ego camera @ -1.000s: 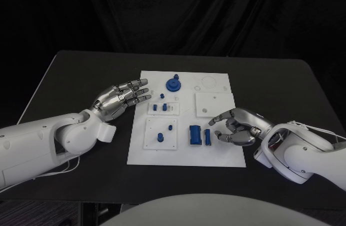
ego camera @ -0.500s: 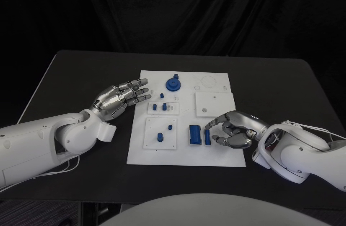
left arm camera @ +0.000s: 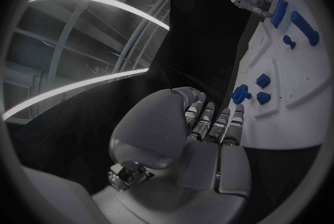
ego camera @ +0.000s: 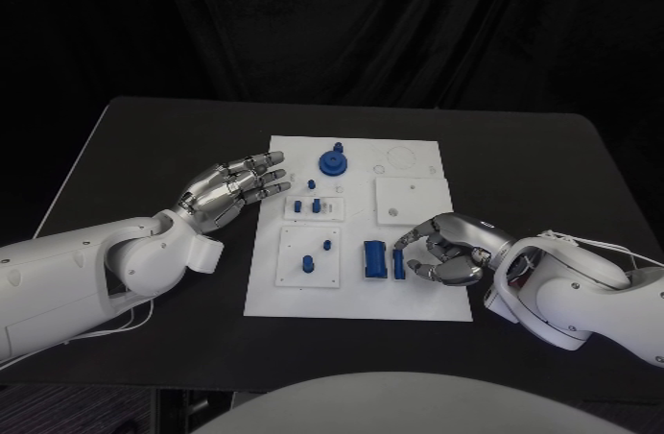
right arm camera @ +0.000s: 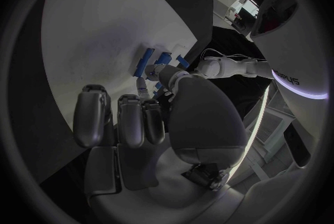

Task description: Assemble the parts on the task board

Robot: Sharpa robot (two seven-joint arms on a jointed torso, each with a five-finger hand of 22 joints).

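Observation:
The white task board [ego camera: 415, 295] lies mid-table, and in the left wrist view the board [left arm camera: 295, 87] carries the same blue parts. A wide blue block [ego camera: 373, 258] and a thin blue bar [ego camera: 398, 266] lie side by side on it. My right hand [ego camera: 445, 249] is curled beside them, a fingertip touching the bar's far end and the thumb beside the bar; a grip is not clear. The right wrist view shows that bar [right arm camera: 145, 63] just past the fingertips [right arm camera: 141, 86]. My left hand [ego camera: 232, 189] hovers open at the board's left edge, fingers spread, holding nothing.
A round blue knob [ego camera: 334, 160] stands at the board's far end. Small blue pegs [ego camera: 317, 204] sit in a raised plate, and others [ego camera: 328, 245] in the plate nearer me. A plain square plate [ego camera: 411, 200] lies just beyond my right hand. Black table [ego camera: 166, 136] surrounds the board.
My right hand has slid left towards the thin blue bar and curled its fingers onto its end. The bar lies where it was. The left hand has not moved.

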